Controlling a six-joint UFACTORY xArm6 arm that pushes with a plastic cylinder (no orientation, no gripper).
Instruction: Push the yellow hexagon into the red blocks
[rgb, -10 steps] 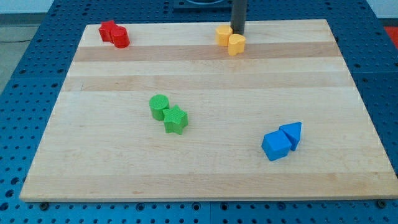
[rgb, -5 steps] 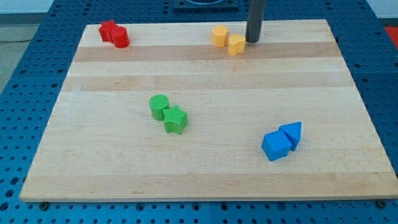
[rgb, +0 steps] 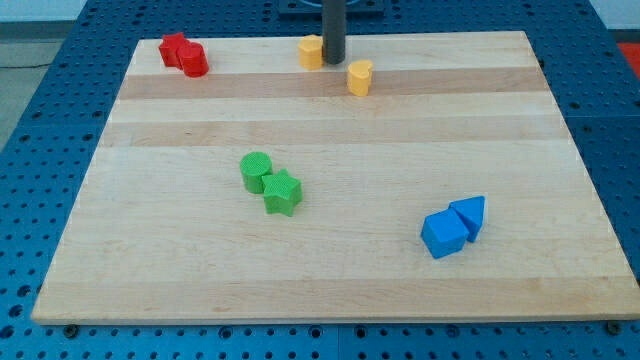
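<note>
Near the top edge of the wooden board, the yellow hexagon is touched on its right side by my tip, a bare rod with no pincer, so placed to drive it left toward the close-set red blocks, the other yellow block being left beside.

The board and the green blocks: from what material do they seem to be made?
The board looks like pale, matte wood: grain and plank bands show. The green cylinder and green star seem matte plastic, possibly printed: fine ridges show on top.
</note>
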